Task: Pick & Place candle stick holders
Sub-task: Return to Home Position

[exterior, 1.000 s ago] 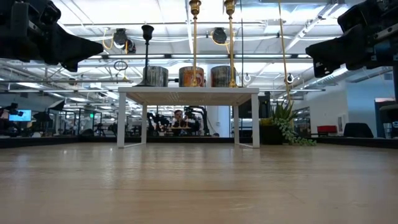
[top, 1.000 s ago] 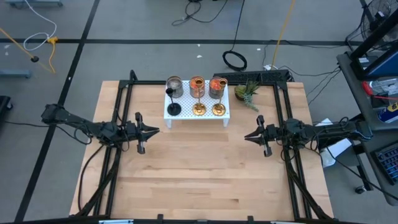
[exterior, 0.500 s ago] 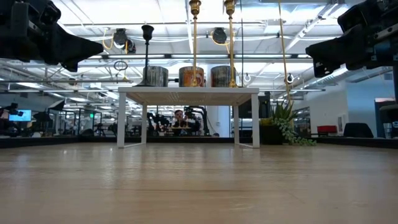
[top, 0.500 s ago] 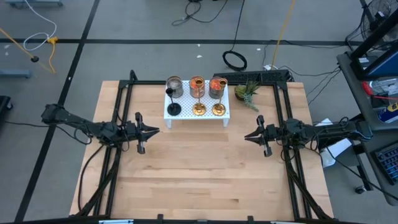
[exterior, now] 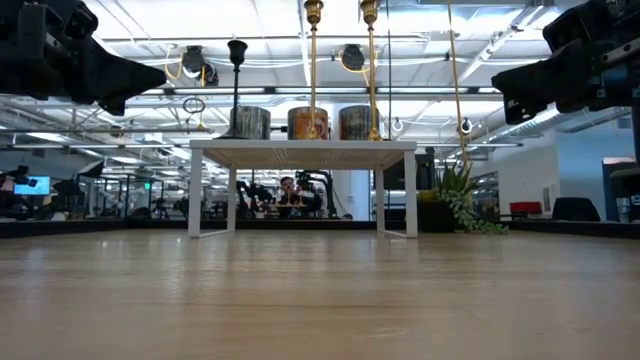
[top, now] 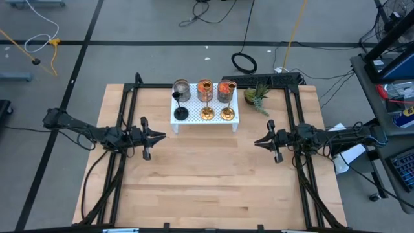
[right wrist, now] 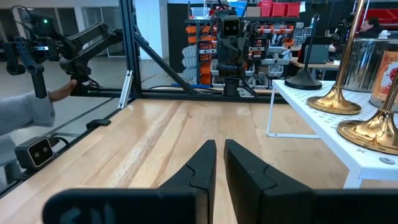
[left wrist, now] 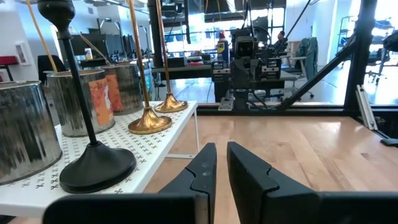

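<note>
I judge the job done: all six holders (top: 206, 98) sit on the stand (top: 193, 120) at upper centre, left tool (top: 162, 136) and right tool (top: 257, 142) closed, empty.

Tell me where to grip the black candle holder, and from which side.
Grip the black candle holder by its thin upright stem, midway, probably level from the front of the white stand with the left gripper: its base is flat, the grey cup close behind.

No word, number, brand or sign can be read in any view; the orange panel on a glass cup (left wrist: 98, 99), on the white stand (top: 194, 107) at the counter's (top: 207, 175) 12 o'clock, is too blurred to tell.
</note>
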